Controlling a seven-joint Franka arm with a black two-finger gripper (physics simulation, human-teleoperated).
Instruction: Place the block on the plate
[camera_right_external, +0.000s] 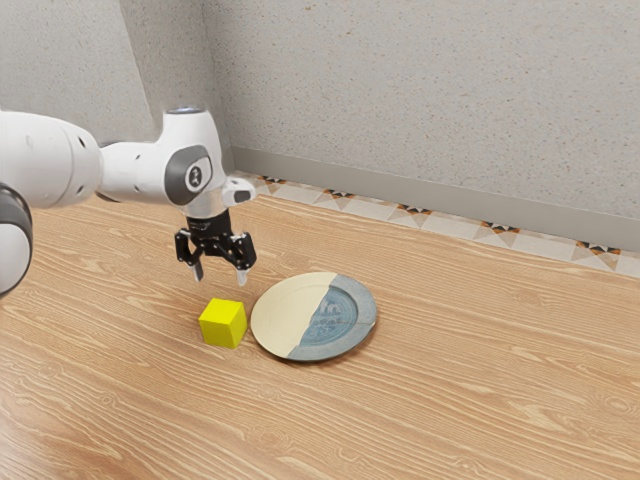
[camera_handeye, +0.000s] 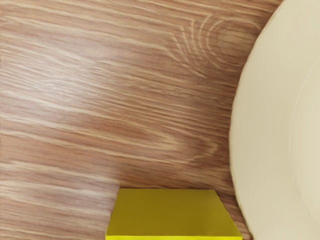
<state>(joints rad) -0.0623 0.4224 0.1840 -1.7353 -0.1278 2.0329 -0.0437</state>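
Block (camera_right_external: 222, 324) on table (camera_right_external: 450, 390), beside plate (camera_right_external: 284, 312); gripper (camera_right_external: 220, 275) above, spread wide, empty: grasp, lift, placing all to come!

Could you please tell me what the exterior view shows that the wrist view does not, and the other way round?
The exterior view gives my arm, the open fingers above the table, the plate's blue-grey part, the speckled wall and the patterned tiles along its foot. The wrist view adds a shaded, dark yellow side of the block and a closer look at the wood grain. Both share the yellow block on the wooden table, beside the plate rather than on it, and the plate's cream part.
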